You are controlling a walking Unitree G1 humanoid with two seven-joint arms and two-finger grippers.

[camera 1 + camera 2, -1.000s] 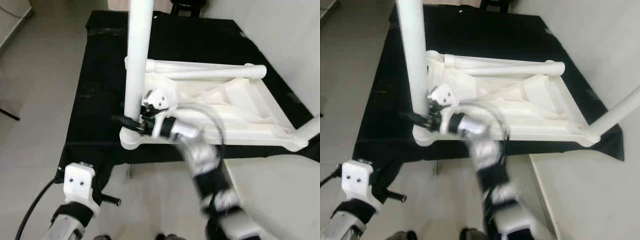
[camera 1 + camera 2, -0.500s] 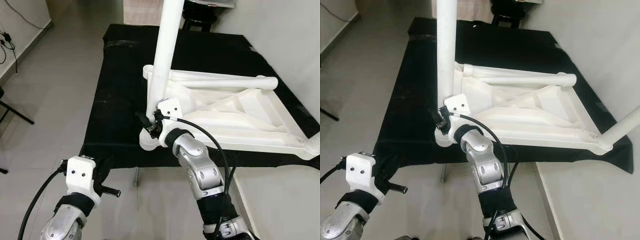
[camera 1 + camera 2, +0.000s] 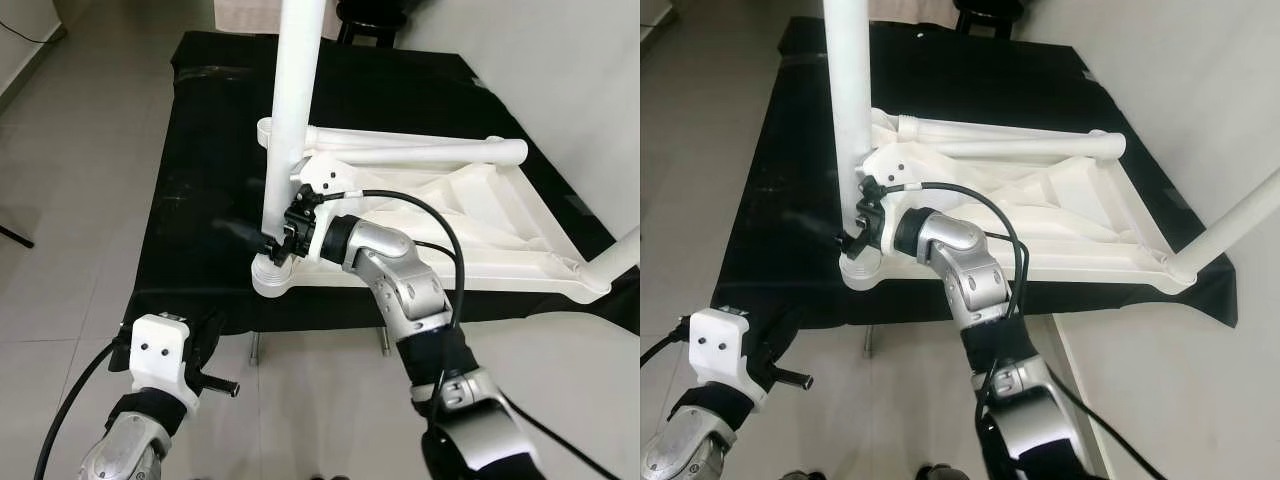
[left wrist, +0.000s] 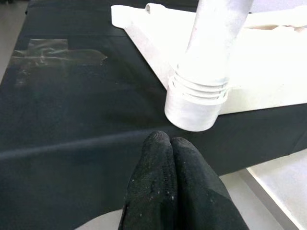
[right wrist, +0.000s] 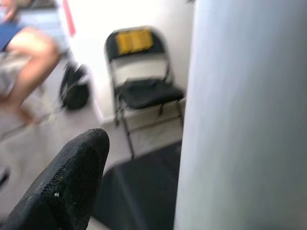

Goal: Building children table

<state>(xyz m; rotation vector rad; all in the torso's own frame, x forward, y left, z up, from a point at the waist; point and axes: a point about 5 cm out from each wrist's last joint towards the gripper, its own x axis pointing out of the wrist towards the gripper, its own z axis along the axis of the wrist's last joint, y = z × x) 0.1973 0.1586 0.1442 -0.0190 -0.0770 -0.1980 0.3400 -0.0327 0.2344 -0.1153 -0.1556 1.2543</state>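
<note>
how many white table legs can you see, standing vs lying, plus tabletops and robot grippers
standing legs: 2, near leg and right corner leg
lying legs: 2, legs across the tabletop
tabletops: 1, upside-down tabletop on the black cloth
grippers: 2, right gripper at the near leg, left gripper
total: 7

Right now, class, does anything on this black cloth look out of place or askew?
Nothing looks damaged. The white tabletop lies upside down on the black cloth, as assembly needs. One leg stands in its corner socket with the right gripper at its base, while two other legs lie flat across it.
</note>
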